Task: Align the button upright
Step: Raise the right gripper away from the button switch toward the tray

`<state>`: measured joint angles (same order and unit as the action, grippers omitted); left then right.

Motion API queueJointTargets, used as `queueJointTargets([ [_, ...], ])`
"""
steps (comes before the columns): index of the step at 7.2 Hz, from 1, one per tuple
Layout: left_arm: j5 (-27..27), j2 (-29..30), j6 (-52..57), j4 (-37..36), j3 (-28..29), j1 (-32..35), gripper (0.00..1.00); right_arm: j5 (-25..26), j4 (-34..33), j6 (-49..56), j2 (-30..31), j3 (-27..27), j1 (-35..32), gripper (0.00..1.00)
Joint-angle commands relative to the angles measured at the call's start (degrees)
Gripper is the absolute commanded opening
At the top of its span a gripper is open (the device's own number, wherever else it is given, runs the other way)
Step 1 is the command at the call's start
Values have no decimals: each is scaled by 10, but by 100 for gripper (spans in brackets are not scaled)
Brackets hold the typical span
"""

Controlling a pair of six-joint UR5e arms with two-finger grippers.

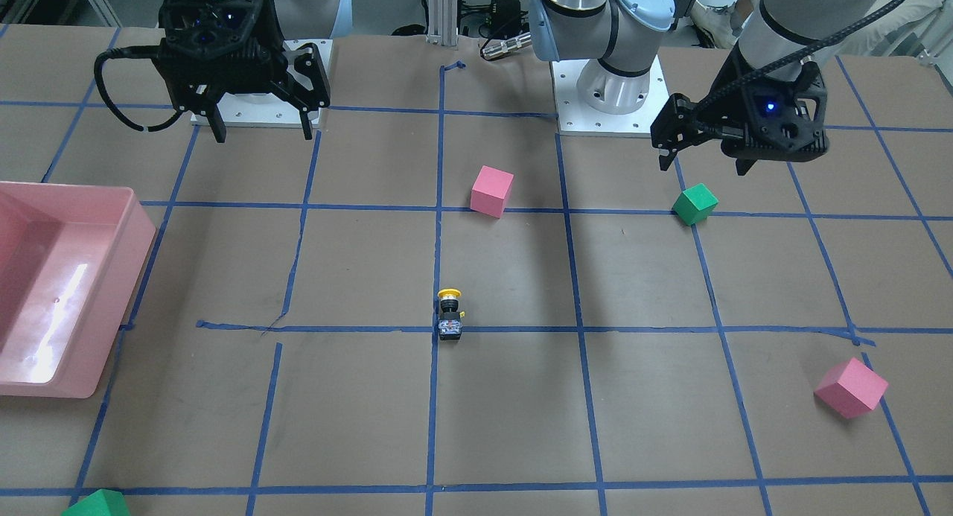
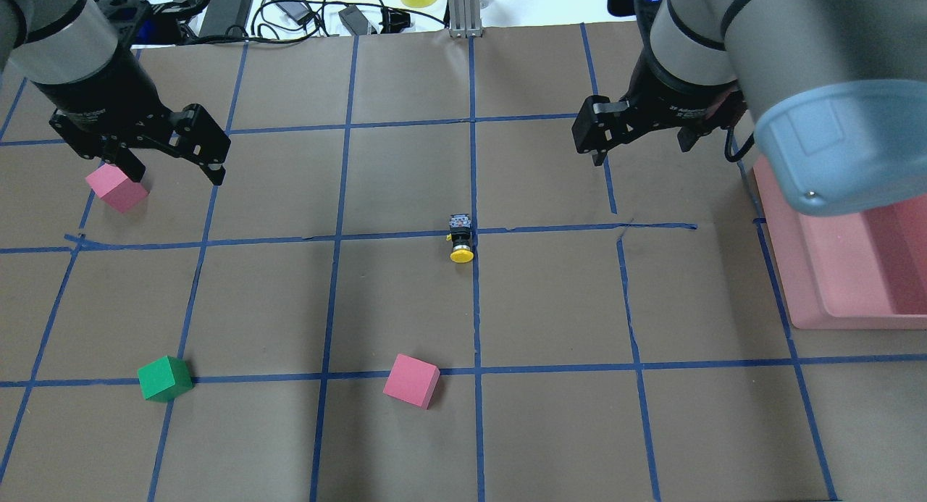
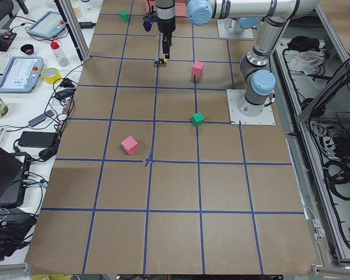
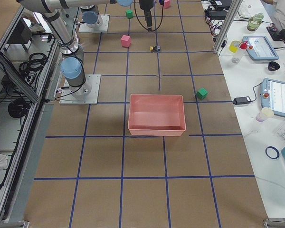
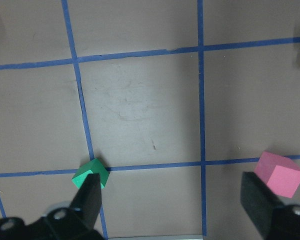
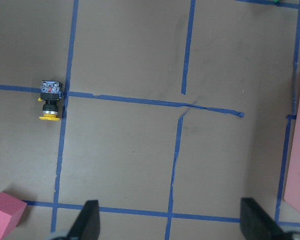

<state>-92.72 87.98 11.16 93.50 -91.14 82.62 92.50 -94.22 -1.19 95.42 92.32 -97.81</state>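
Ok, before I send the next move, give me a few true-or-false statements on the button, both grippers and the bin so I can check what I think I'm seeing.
1. The button lies on its side, not upright. True.
2. The right gripper is shut on the button. False: it is open and empty, and hovers well apart from the button.
3. The left gripper is open and holds nothing. True.
4. The button is inside the pink bin. False: it lies out on the table, away from the bin, and nothing shows in the bin.
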Motion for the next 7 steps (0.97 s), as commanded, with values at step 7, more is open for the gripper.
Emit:
queueJointTargets([
  [7, 8, 3, 3, -4, -1, 4, 100, 14, 40, 0, -2, -24, 43, 100],
])
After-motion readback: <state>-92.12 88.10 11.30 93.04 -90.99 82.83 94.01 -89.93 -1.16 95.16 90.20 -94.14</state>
